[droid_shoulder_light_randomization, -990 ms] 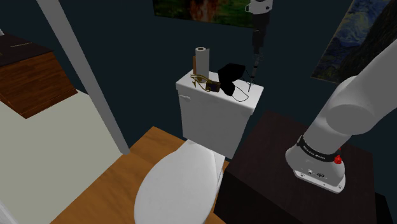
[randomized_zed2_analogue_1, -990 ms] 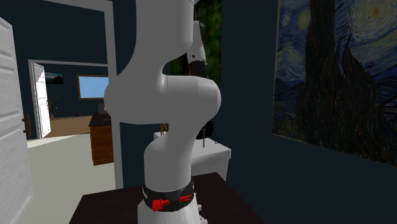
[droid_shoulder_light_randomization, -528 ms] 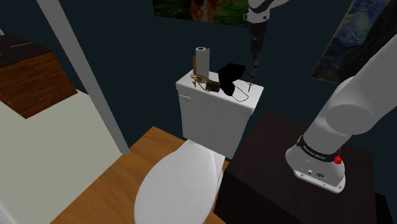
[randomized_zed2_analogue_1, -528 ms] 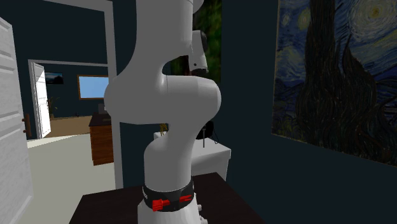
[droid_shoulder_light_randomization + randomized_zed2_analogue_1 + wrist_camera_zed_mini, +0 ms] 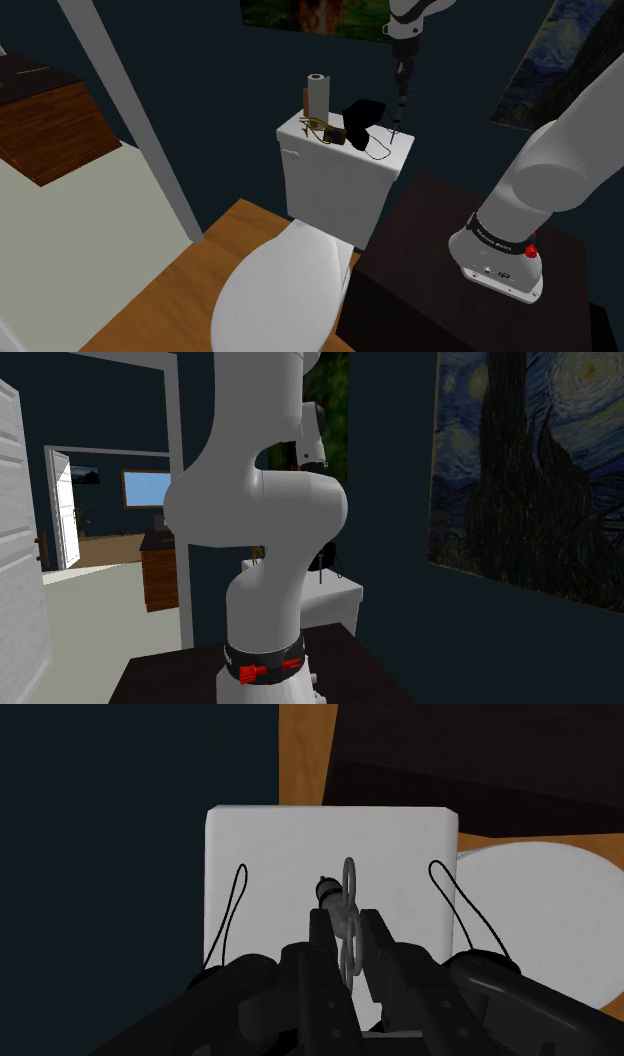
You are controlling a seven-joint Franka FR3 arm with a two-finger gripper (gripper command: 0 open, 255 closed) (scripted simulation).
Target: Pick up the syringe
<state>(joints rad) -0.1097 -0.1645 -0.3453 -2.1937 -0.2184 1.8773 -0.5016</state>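
Below my jaws stands one white toilet tank (image 5: 340,170), and one paper roll (image 5: 317,95) stands on its lid, off to one side of them. My one arm (image 5: 560,160) arches over from the stand, its gripper (image 5: 347,939) pointing straight down. My jaws pinch the one grey syringe (image 5: 349,899), which hangs between them above the tank.

The shoulder view sits beside and behind the stand (image 5: 440,290), looking down at the toilet tank (image 5: 340,175) from mid-range. The second exterior view stands close behind the arm (image 5: 270,502), level, facing a doorway (image 5: 110,502). The wrist view looks along the gripper (image 5: 346,920) straight down on the tank from near. The shoulder and wrist views, 2 of 3, share the tank and toilet seat (image 5: 280,290).
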